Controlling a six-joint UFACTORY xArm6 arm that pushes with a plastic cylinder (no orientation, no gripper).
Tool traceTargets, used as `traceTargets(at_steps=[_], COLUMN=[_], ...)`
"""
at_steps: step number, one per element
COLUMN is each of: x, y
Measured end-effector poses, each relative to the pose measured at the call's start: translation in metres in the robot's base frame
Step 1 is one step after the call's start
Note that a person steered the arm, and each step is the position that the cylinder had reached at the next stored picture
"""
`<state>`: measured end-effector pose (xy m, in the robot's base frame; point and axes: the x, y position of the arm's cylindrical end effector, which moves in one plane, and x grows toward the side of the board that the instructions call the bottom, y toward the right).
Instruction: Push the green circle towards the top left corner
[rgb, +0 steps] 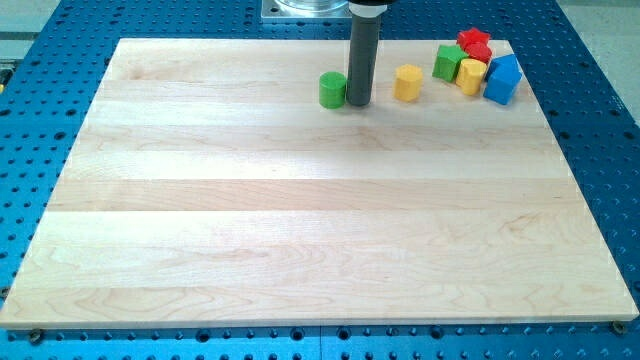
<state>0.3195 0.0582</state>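
Observation:
The green circle (332, 89), a short green cylinder, stands on the wooden board (300, 220) near the view's top, a little right of centre. My tip (358, 104) is down on the board right beside the green circle's right side, touching it or nearly so. The dark rod rises straight up from the tip to the view's top edge.
A yellow hexagon block (407, 82) stands just right of the rod. At the top right corner a cluster holds a green block (449, 62), a red star (475, 45), a yellow block (471, 76) and a blue block (503, 79). A blue perforated table surrounds the board.

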Motion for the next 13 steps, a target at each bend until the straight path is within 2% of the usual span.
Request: traceTargets(at_steps=[1,4,5,6,8,9,12,13], x=[-0.023,-0.028,-0.028,-0.028,-0.024,-0.016,-0.008,0.017], y=[0.05,0.091,0.086,0.041,-0.099,-0.118,0.02,0.016])
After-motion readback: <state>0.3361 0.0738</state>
